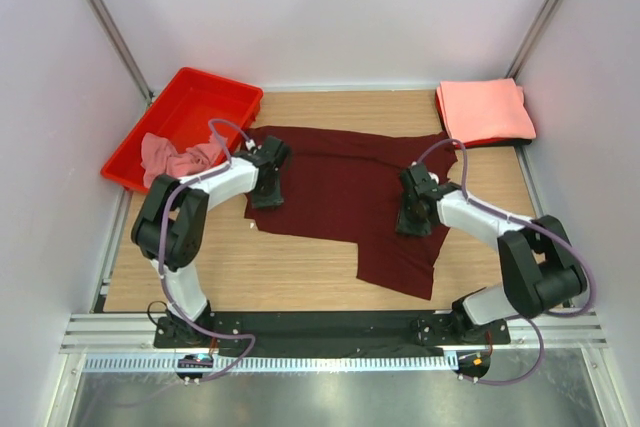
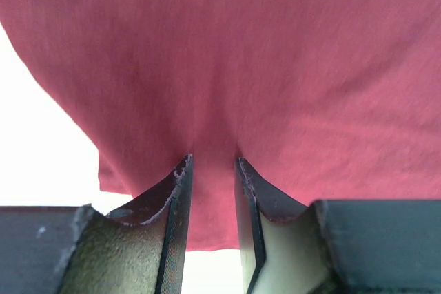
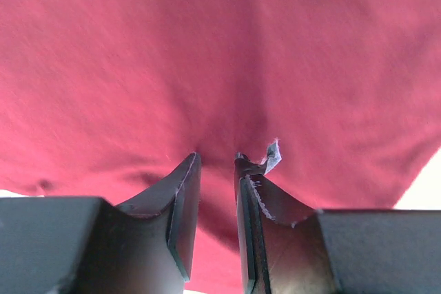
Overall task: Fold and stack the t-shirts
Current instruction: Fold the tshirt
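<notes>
A dark maroon t-shirt [image 1: 340,187] lies spread on the wooden table, with one part hanging toward the near edge. My left gripper [image 1: 265,197] is pressed down on its left side. In the left wrist view the jaws [image 2: 212,163] stand part open over the maroon cloth [image 2: 241,53]. My right gripper [image 1: 412,225] is down on the shirt's right side. Its jaws [image 3: 217,158] are likewise part open over the cloth [image 3: 207,46]. A folded salmon-pink t-shirt [image 1: 485,112] lies at the back right. A crumpled dusty pink t-shirt [image 1: 175,159] sits in the tray.
A rigid red plastic tray [image 1: 200,97] stands at the back left, tilted against the left wall. White walls close in the table on three sides. Bare wood [image 1: 290,267] shows in front of the shirt by the arm bases.
</notes>
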You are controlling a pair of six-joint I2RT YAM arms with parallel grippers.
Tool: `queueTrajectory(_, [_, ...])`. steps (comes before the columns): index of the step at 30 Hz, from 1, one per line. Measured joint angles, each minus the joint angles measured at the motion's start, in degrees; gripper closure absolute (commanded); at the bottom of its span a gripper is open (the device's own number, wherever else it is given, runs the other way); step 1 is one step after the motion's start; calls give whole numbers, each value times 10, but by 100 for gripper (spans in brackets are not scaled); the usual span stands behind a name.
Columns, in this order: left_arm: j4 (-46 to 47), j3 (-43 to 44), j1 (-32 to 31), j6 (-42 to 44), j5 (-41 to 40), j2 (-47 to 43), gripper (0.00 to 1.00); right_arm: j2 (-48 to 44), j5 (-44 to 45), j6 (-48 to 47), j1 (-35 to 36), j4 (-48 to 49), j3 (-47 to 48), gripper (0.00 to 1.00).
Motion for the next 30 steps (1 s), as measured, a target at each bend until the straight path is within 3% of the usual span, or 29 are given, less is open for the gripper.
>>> queueTrajectory(5, [6,-44,-20,-32,0,-32,67,-70,45,43,0,-31,-35,66])
queueTrajectory(15, [-40,-40,-69,-64,2,-93,61,-136,215,128,0,-152,-32,64])
queueTrajectory(20, [-69,-27,-53,-65,-35,-150,60,-154,201,124,-1,-155,-10,64])
queueTrajectory(30, [-59,-140,25,-96,-43,-156,63,-109,144,85,-1,-80,42,64])
